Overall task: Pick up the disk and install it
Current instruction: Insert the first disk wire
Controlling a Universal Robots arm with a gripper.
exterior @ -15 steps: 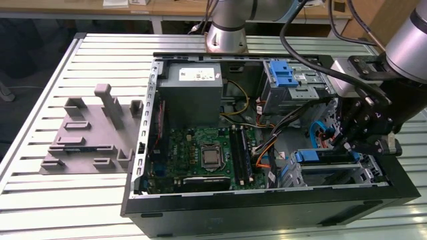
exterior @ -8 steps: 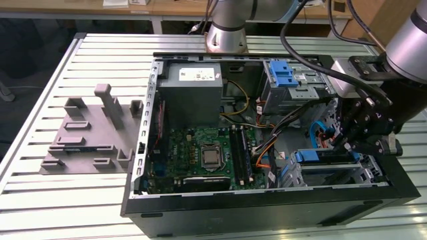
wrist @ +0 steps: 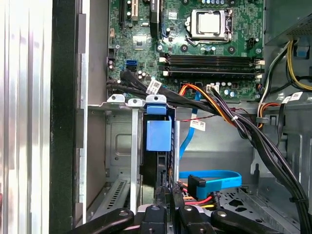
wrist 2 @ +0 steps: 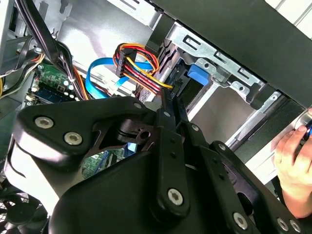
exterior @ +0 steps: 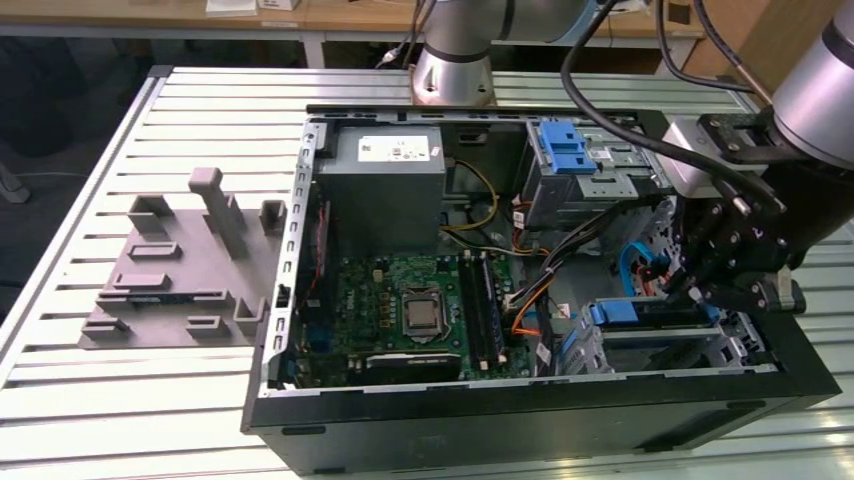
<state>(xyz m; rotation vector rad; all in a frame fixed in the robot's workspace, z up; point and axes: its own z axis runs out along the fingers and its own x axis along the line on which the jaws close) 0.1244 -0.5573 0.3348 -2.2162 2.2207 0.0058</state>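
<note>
The disk [exterior: 647,312] sits edge-up in the metal drive cage [exterior: 731,345] at the case's front corner, on the exterior view's right. Its blue carrier rail shows in both wrist views [wrist: 158,134] [wrist 2: 197,75], with the dark slab of the drive running back from it. My gripper [exterior: 691,290] reaches down into the case right behind the disk. In both wrist views the gripper [wrist: 165,207] [wrist 2: 168,105] has its black fingers drawn close on the drive's rear edge, so it looks shut on the disk.
Inside the open case lie a green motherboard [exterior: 400,305], a grey power supply box [exterior: 380,185] and a blue ridged latch [exterior: 567,150]. Cable bundles [wrist 2: 136,58] and a blue ribbon cable [wrist: 209,178] crowd the gripper. A grey fixture [exterior: 180,265] stands beside the case. A person's hand [wrist 2: 292,161] is outside it.
</note>
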